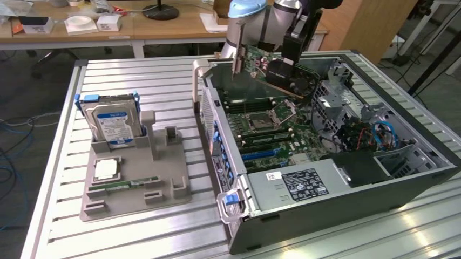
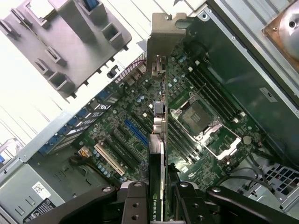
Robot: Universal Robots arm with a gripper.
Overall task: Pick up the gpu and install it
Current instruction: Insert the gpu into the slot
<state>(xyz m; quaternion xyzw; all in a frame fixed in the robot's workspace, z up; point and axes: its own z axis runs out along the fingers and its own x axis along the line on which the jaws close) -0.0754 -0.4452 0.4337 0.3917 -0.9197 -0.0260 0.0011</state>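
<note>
The gpu [image 1: 260, 63], a green card with a silver bracket at its end toward the exterior view's left, hangs tilted above the open computer case [image 1: 403, 186]. My gripper [image 1: 292, 69] is shut on it from above, near the middle of the card's length. In the wrist view the gpu [image 2: 160, 135] appears edge-on, running from between my fingers [image 2: 135, 200] out to its bracket [image 2: 164, 35]. It is held clear above the motherboard [image 2: 117, 116], apart from the blue slot [image 2: 135, 132] and the white slot [image 2: 110, 158].
A grey holder tray [image 1: 169, 191] on the slatted table, at the exterior view's left, carries an upright hard drive [image 1: 109, 123], a processor chip [image 1: 107, 168] and a memory stick [image 1: 122, 184]. Inside the case are the processor socket [image 1: 260, 121], a grey power supply [image 1: 303, 183] and cables [image 1: 378, 135].
</note>
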